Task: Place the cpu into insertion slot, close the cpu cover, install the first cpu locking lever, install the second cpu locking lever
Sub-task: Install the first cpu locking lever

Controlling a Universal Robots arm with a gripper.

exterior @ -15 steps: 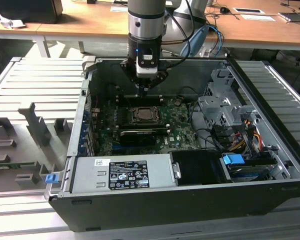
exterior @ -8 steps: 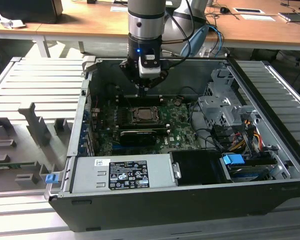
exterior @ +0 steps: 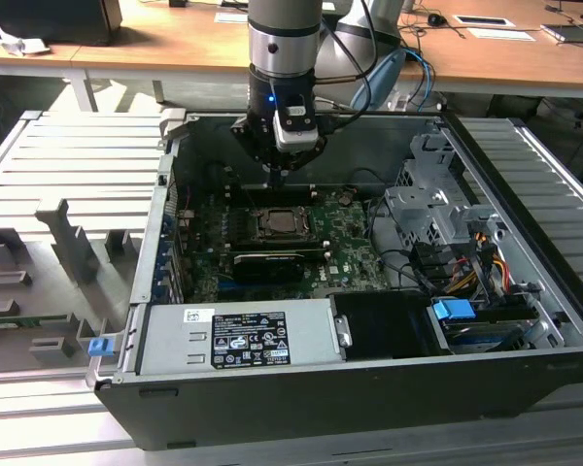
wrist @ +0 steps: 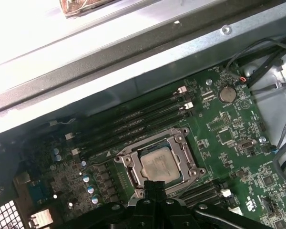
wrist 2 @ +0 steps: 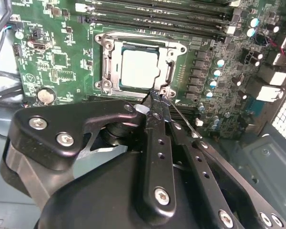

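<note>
cpu (wrist 2: 139, 69) seated, pale silver square (faintly smudged), grey cpu cover (wrist 2: 109, 67) framing it; gripper (wrist 2: 156, 96) fingers pinched together at cover's corner.

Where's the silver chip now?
In both wrist views the cpu sits in the insertion slot, framed by the cpu cover, between the memory slots and the gripper.

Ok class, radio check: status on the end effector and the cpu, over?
End effector shut, tips at a corner of the cover. Cpu in place, cover down around it. Nothing seen blocking the tips.
</note>
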